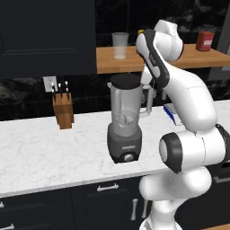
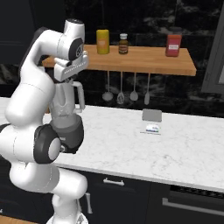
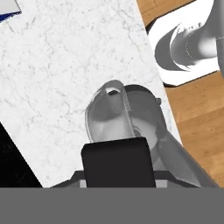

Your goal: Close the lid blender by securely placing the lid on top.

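The tall translucent grey blender jar (image 1: 124, 112), with a side handle on its right and a dark grey base carrying a round knob, stands upright on the white marble counter near its front edge. The flat round black lid (image 1: 125, 81) sits level on the jar's mouth, covering it.

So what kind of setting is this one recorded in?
A simulated kitchen: a white marble counter holds a blender and a knife block, with utensils hanging under a wooden shelf.
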Tool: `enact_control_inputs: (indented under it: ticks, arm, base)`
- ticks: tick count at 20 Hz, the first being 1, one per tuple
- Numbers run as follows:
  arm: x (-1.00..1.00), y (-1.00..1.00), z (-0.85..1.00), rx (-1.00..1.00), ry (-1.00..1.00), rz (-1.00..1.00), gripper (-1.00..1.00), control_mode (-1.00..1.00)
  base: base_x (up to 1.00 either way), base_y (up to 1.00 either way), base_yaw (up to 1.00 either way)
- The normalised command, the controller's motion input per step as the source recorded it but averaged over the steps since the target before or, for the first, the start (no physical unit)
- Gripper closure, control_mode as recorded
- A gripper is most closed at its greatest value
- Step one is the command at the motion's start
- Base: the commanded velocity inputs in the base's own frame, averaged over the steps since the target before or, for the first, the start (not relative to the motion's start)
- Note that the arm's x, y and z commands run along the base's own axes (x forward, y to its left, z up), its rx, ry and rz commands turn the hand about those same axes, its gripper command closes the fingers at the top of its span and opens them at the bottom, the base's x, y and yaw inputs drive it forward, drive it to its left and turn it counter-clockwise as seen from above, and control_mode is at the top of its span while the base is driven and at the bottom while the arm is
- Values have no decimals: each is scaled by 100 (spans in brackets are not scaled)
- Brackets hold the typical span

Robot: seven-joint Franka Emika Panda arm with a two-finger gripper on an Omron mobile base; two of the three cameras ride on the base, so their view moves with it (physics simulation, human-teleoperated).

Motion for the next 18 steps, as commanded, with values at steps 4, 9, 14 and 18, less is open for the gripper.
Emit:
enact_control_inputs:
  ticks: [4, 9, 14, 18]
  arm:
    - [-44, 48, -60, -5, 0, 0, 100, -100]
    - [-37, 20, -37, -2, 0, 0, 100, -100]
    - [-32, -1, -24, 0, 0, 9, 100, -100]
    - [-17, 0, -51, 0, 6, 14, 100, -100]
  base:
    - [0, 0, 0]
    - [0, 0, 0]
    - [0, 0, 0]
    - [0, 0, 0]
